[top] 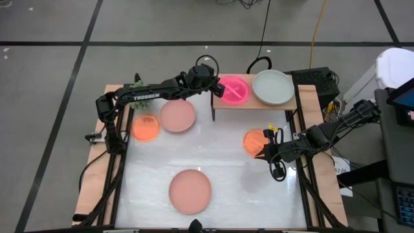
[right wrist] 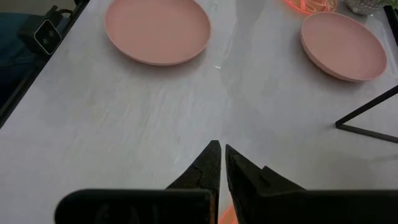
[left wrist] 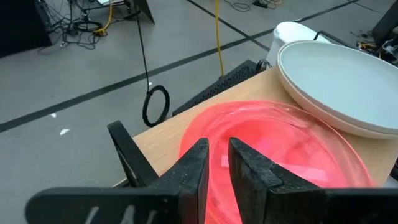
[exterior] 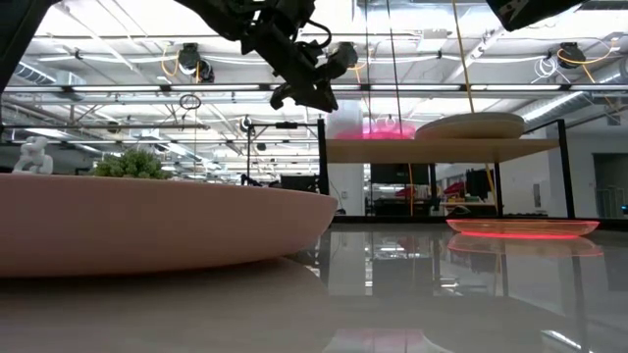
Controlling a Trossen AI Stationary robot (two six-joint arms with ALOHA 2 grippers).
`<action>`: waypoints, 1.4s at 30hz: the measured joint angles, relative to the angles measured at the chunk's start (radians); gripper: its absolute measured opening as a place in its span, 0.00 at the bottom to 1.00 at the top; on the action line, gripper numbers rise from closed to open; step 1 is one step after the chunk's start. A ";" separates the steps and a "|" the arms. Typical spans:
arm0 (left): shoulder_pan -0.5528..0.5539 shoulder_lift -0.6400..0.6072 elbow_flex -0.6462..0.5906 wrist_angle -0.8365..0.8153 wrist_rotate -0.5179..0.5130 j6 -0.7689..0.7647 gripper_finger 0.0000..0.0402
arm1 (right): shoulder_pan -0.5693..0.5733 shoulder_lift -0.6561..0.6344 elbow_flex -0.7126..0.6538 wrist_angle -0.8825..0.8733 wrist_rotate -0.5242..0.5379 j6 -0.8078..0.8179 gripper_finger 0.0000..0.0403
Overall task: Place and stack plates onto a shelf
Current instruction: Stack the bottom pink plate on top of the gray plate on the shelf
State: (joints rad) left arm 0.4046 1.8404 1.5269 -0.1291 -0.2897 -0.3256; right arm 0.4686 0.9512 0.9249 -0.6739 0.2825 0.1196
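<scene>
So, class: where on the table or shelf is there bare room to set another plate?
Open tabletop lies between the front salmon plate and the rear salmon plate, reaching to the right orange plate. The shelf is crowded: neon pink plate beside grey-green plate, left gripper at its corner.

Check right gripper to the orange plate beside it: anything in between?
Nothing visible. The right gripper, fingers nearly closed, hangs at the edge of the orange plate on the table's right side, with no object between them. The nearest other thing is the shelf, further back.
</scene>
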 joint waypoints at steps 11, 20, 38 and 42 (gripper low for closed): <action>-0.051 -0.005 0.000 -0.016 0.000 0.152 0.17 | 0.000 0.000 0.000 -0.022 0.001 0.024 0.02; -0.200 -0.100 0.000 -0.179 0.001 0.273 0.17 | 0.000 0.000 -0.013 -0.029 0.032 0.063 0.02; -0.592 -0.164 0.000 -0.493 -0.002 0.278 0.17 | -0.023 0.094 -0.090 0.160 0.084 0.120 0.02; -0.646 -0.164 -0.002 -0.547 -0.029 0.242 0.17 | -0.057 0.184 -0.089 0.206 0.066 0.054 0.02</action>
State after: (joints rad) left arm -0.2415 1.6760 1.5246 -0.6758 -0.3192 -0.0834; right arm 0.4115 1.1354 0.8355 -0.4674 0.3481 0.1740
